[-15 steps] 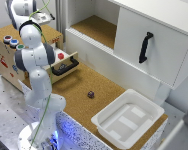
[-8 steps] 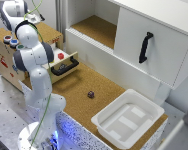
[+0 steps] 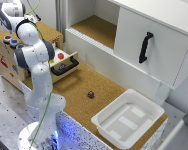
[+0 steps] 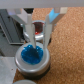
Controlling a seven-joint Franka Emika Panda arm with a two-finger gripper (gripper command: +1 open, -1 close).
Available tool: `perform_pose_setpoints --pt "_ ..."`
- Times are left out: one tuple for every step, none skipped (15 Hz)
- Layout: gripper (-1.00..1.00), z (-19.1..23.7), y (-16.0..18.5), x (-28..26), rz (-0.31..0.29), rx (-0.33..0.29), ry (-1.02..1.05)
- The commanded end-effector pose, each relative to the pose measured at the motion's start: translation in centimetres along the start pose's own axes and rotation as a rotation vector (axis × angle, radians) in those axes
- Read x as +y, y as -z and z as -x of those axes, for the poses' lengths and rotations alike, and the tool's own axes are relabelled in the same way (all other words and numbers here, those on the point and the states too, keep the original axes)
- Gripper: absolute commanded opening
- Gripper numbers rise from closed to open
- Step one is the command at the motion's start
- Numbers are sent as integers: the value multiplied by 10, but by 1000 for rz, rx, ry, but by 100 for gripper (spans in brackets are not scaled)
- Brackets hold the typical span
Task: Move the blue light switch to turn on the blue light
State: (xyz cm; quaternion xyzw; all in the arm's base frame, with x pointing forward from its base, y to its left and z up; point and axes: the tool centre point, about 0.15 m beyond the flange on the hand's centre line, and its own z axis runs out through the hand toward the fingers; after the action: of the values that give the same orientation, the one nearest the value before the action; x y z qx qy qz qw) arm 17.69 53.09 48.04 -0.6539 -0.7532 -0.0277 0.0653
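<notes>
Blue light switch (image 4: 33, 54): round blue cap in a silvery rim, set on top of the wooden box (image 3: 13, 65), with the reddish-capped button (image 4: 38, 27) just beyond it. Gripper (image 4: 37, 44): fingers slightly parted, tips straddling the blue cap and gripping nothing. Arm lowered toward the box top since half a second ago; black drawer handle (image 3: 64, 68) below unchanged.

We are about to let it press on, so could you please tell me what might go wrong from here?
The blue light switch is small and sits just below the tool, whose fingers straddle its far edge, so one could catch the silvery rim rather than the cap. A reddish button lies right behind and might be struck instead. In the exterior view the arm does not hide the switch.
</notes>
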Motion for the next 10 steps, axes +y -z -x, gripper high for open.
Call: perform_pose_setpoints --pt "-100 -14 0 12 -65 -160 -36" --pt "-100 -14 -4 11 -78 -159 -39" --pt "-100 -14 -9 11 -89 -161 -42" --pt "-100 -14 -13 11 -93 -176 -40" --pt "-100 -15 -17 12 -103 -176 -40" --pt "-100 -14 -21 14 -112 -183 -41" --pt "-100 -13 -27 16 -125 -189 -42" --pt "-100 -12 -36 19 -141 -202 -43" --pt "-100 -12 -42 20 -155 -208 -42" --pt "-100 -13 -46 20 -164 -211 -39"
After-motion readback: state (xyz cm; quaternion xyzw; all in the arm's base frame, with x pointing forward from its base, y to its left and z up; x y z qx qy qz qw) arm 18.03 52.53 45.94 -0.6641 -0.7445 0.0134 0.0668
